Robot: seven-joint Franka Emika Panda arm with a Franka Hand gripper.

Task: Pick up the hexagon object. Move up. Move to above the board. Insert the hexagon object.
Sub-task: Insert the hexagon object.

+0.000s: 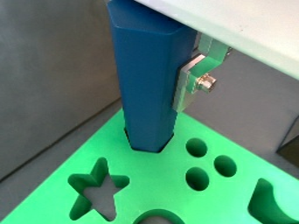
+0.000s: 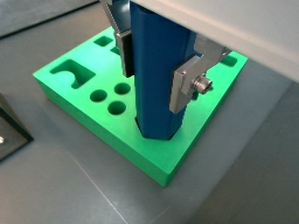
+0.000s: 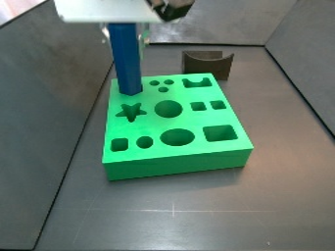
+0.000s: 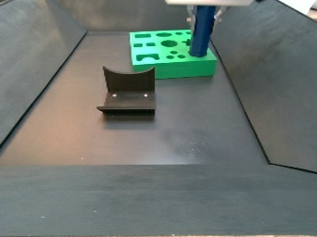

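1. Standing upright at the board's corner: blue peg (image 2: 156, 74), lower end already in a hole at that corner, per both wrist views; also upright in a side view (image 3: 125, 61). How deep it sits: can't tell, hole bottom hidden.
2. Gripper (image 2: 152, 57): silver fingers (image 2: 187, 80) pressed on opp. faces of the peg, i.e. clamped on it, high on the shaft. In side views only the wrist housing shows above the peg.
3. Board (image 3: 177, 157): green block flat on the floor, star cut-out (image 3: 131, 112) just beside the peg, round and square holes further along. All other holes vacant.
4. Dark curved block (image 4: 126, 91): well apart from board, nearer the mid-floor; not involved.
5. Status, judged: pick-up done, lift done, move over board done. Insertion under way – tip entered, most of the peg above the board surface.
6. Left, judged: push down to full seat, release grip, withdraw. Peg looks square to the board, no tilt seen; jamming on the hole edge is the main risk if alignment drifts.
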